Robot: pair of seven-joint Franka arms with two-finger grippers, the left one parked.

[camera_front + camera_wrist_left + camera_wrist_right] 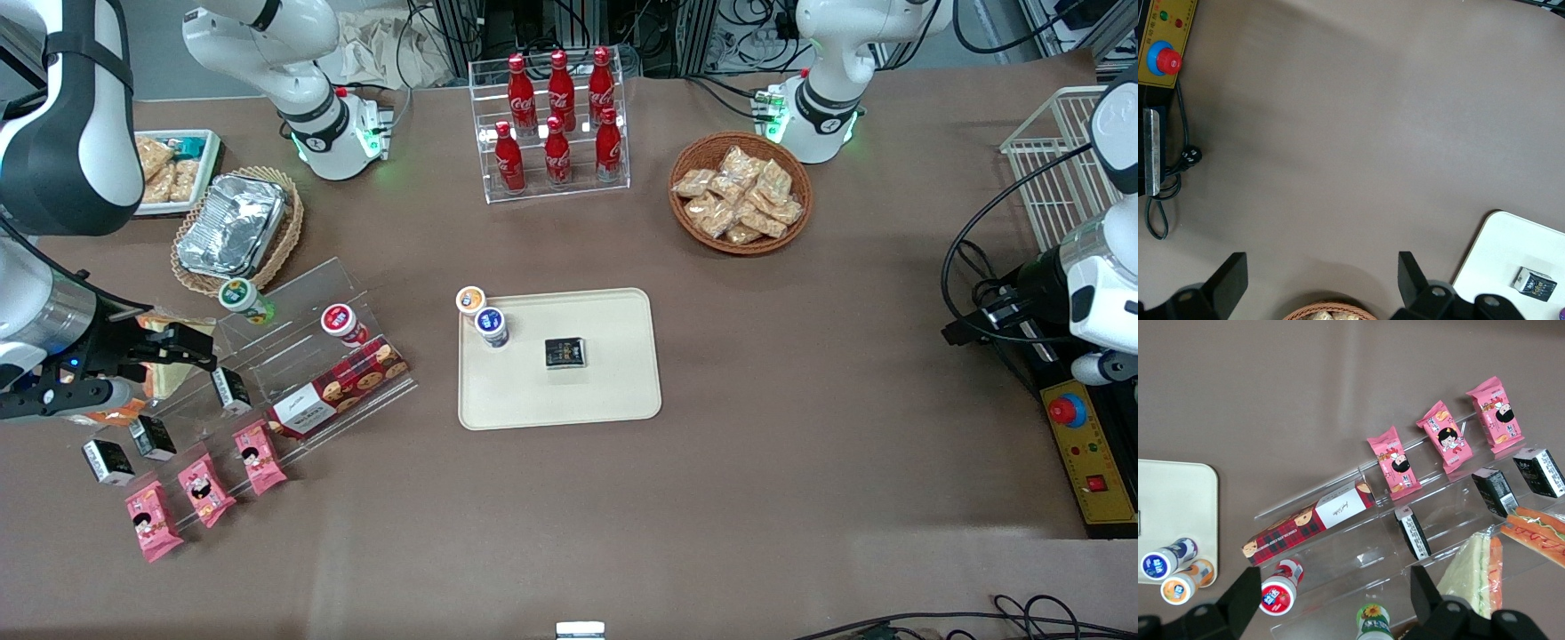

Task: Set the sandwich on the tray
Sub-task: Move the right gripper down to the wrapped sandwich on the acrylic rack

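While your gripper point(147, 360) hangs over the clear stepped rack point(293, 356) at the working arm's end of the table, the front view shows its fingers spread and holding nothing. The sandwich point(169, 369) sits on that rack just under the gripper, largely hidden by it. The tray point(613, 391) lies mid-table, well apart, carrying a small black box point(565, 353) and a blue-lidded cup point(491, 325), with an orange-lidded cup point(470, 300) at its rim.

From the left wrist, you see only a corner of the tray point(1498, 247) with the black box point(1534, 284) on it.

From the right wrist, your gripper point(1331, 600) is open above the rack point(1431, 520), both fingers apart. The sandwich point(1475, 570) lies beside one finger, untouched, its orange and green layers showing. Another sandwich point(1538, 533) rests next to it. Pink snack packets point(1447, 437) line the lowest step.
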